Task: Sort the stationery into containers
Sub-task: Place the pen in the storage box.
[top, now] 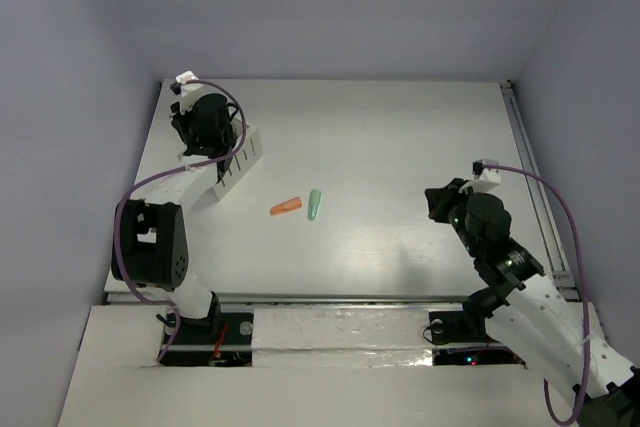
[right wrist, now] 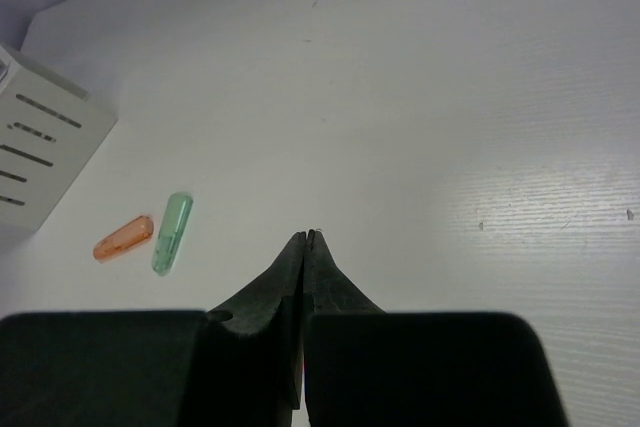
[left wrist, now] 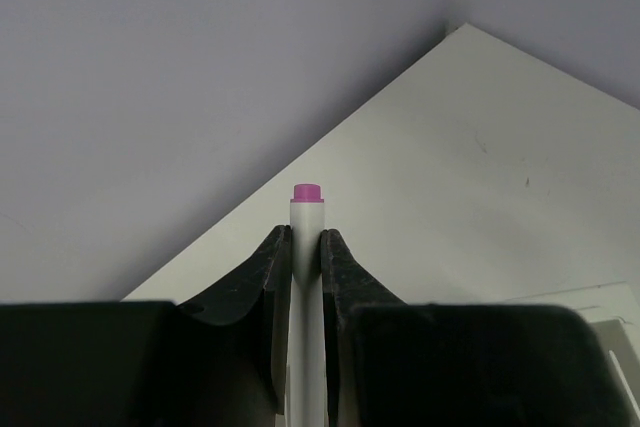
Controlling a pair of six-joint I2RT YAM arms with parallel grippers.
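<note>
Pen (left wrist: 307,211) with a pink cap is clamped tight in the jaws of the left gripper (left wrist: 306,239), right by the box (top: 245,155). Keep it straight, lower it into one side, then let go. The right gripper (right wrist: 308,237) has its jaws together, empty.

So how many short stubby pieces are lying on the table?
2: the orange piece lies right of the white box, the mint-green piece close beside it, farther right. The box's inside is hidden, so others could sit there.

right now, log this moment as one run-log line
left gripper shut on magenta-capped pen by white slotted box | right gripper shut, empty | orange stub and mint-green stub loose on table
</note>
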